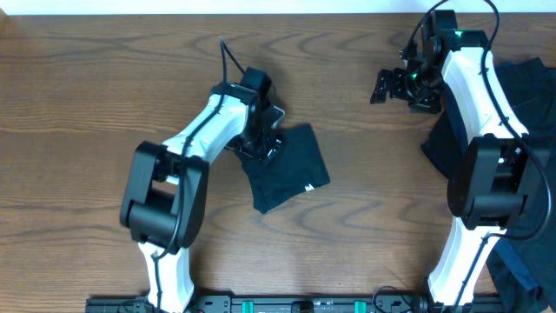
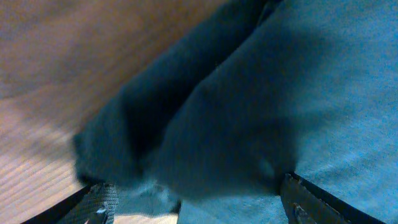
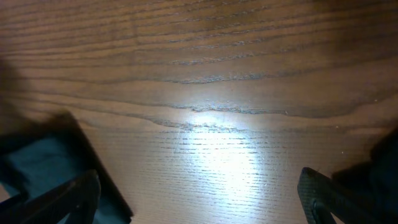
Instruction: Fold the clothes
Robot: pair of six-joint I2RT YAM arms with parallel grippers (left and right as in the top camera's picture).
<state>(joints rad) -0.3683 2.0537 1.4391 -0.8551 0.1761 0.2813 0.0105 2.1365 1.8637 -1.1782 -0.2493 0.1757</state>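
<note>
Folded dark cloth (image 2: 261,93) fills the left wrist view, lying mid-frame on the table (image 1: 78,78) under the left tool (image 1: 261,146), whose jaws stand wide, gripping nothing. At upper right the right tool (image 1: 393,85) gapes empty over bare wood. Best to lift the left straight up without snagging the fold.

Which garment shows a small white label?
The folded dark garment in the middle, beside the left end effector; the dark pile at the far right shows none.

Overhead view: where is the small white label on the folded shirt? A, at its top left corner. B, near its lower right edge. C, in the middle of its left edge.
B: the white label sits near the lower right edge of the shirt.
</note>
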